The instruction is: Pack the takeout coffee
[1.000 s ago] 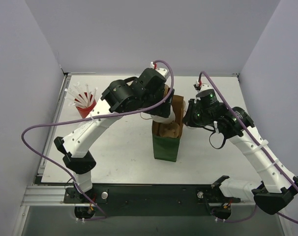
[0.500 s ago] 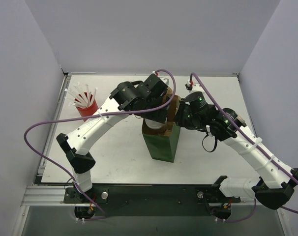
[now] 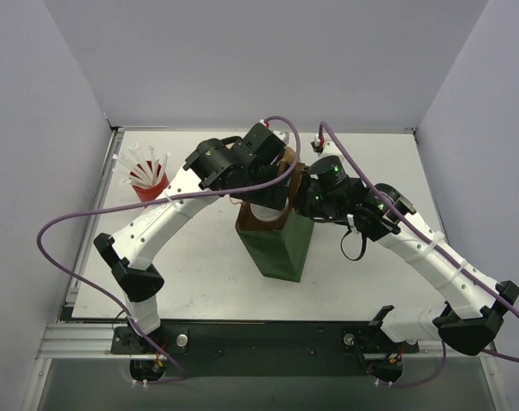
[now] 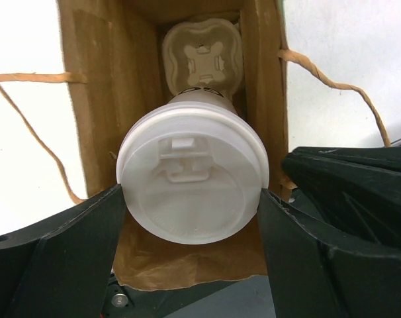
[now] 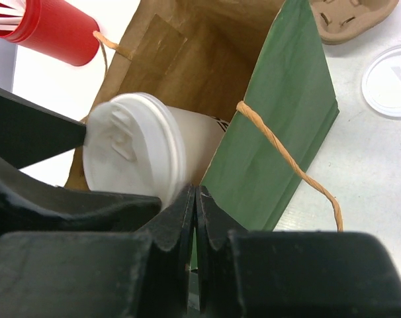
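Lidded coffee held in the mouth of the green bag
At the far left of the table (image 3: 199,257) a red cup (image 3: 148,190) of white straws (image 3: 144,163) stands well apart from the rest. The left gripper (image 4: 192,199) clamps the coffee (image 4: 194,165), a finger against each side at its white lid, and the cup body points down into the open bag (image 3: 281,248). A moulded pulp piece (image 4: 202,56) lies deeper inside, below the cup. The lid shows only raised moulding, no letters, and the dark print on the cup's side is too small to read. The right gripper (image 5: 196,195) is pinched tight on the top edge of the bag's green wall, beside a twine handle (image 5: 286,159). In the right wrist view, beyond the bag, a pulp carrier (image 5: 353,16) and a loose lid (image 5: 389,79) lie on the table
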